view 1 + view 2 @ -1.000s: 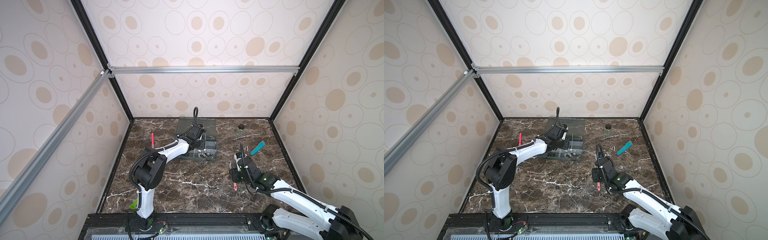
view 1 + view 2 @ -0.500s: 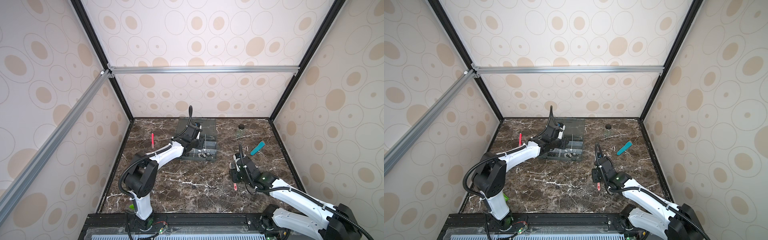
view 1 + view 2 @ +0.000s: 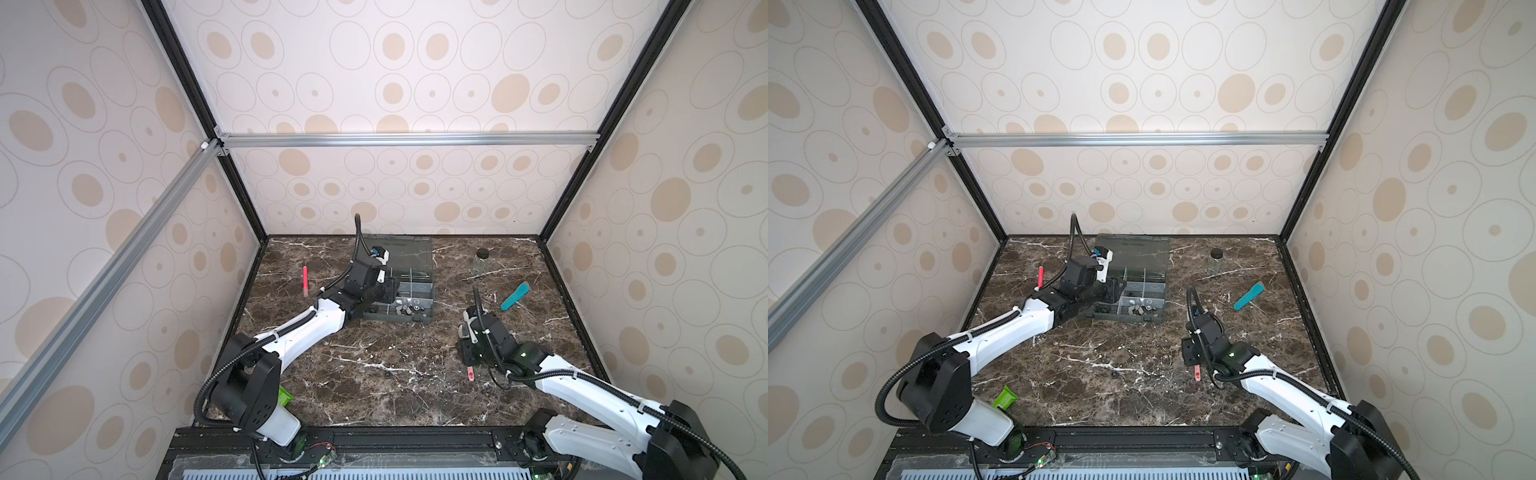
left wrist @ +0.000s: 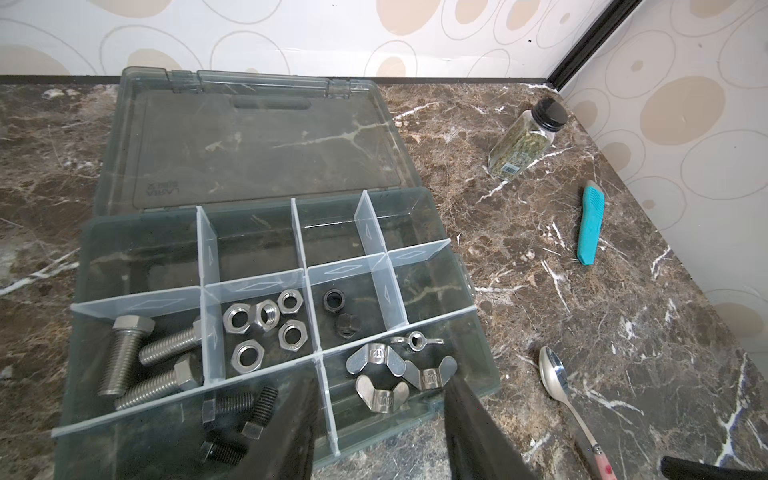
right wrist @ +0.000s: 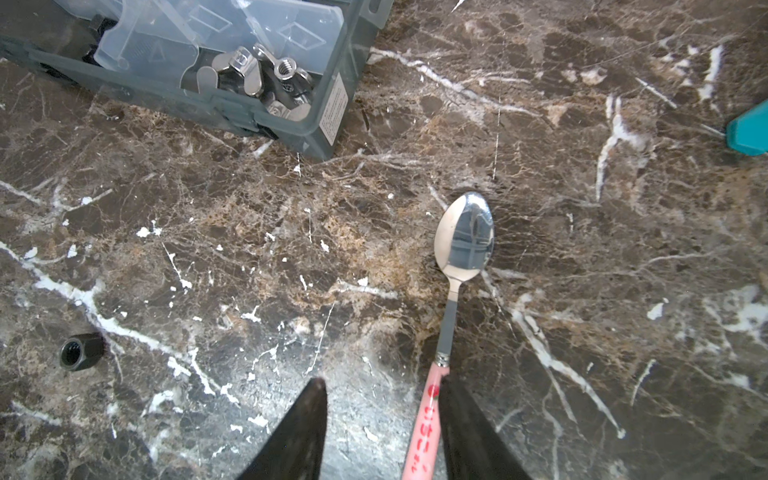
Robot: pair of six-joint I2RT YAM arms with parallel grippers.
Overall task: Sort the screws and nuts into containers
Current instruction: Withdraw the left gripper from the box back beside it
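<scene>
Right wrist | black nut (image 5: 81,351) lies on its side, bore level | left, right jaws spread

left arm (image 3: 299,332): I have it stretched from its base at the near left, far out toward the back, forearm low and sloping gently up.
left wrist (image 3: 360,275): raised above the forearm, its cable arching up behind.
left gripper (image 3: 390,292): tipped downward and held aloft; I also see it in the wrist view (image 4: 381,380).
left fingers (image 4: 291,432): dark, spread, with a clear gap between the tips.
right arm (image 3: 582,386): reaching from the near right toward the middle.
right wrist (image 3: 490,332): bent downward.
right gripper (image 3: 466,353): held low, nose down.
right fingers (image 5: 469,436): parted.
</scene>
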